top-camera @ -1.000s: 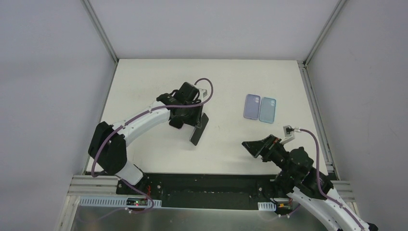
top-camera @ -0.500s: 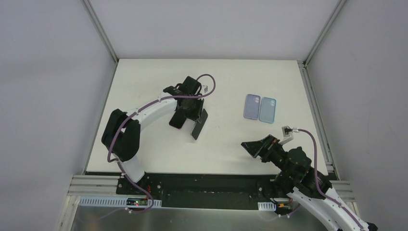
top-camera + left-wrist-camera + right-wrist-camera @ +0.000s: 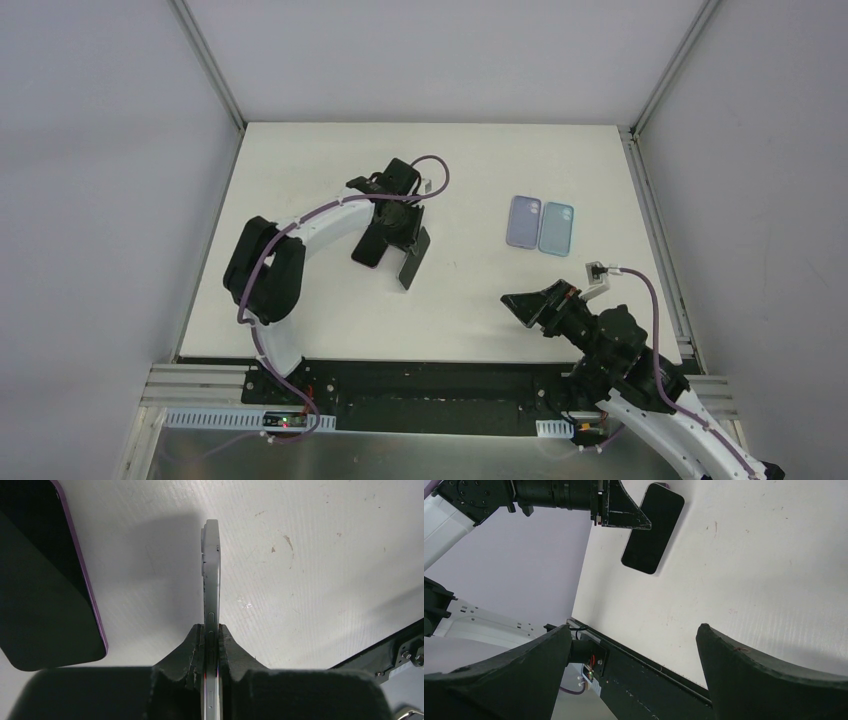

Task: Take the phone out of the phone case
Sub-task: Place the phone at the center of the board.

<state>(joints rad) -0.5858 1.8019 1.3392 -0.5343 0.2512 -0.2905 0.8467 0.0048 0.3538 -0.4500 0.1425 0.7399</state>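
My left gripper (image 3: 212,627) is shut on a thin grey phone (image 3: 211,570). I see the phone edge-on, its side buttons between the pads and its far end over the white table. From above, the phone (image 3: 413,260) is a dark slab tilted on edge just below the left gripper (image 3: 400,232). Right beside it on the left, a purple-rimmed phone with a dark face lies flat on the table (image 3: 367,250). My right gripper (image 3: 634,627) hangs open and empty over the near table edge, far from both (image 3: 522,302).
Two phone cases, one lilac (image 3: 523,220) and one light blue (image 3: 556,228), lie side by side at the right of the table. The black base rail (image 3: 450,375) runs along the near edge. Grey walls close off the table on three sides.
The left arm's elbow has swung rightward. Its gripper and the held phone have shifted slightly down and away from the near edge. The right arm has not moved.
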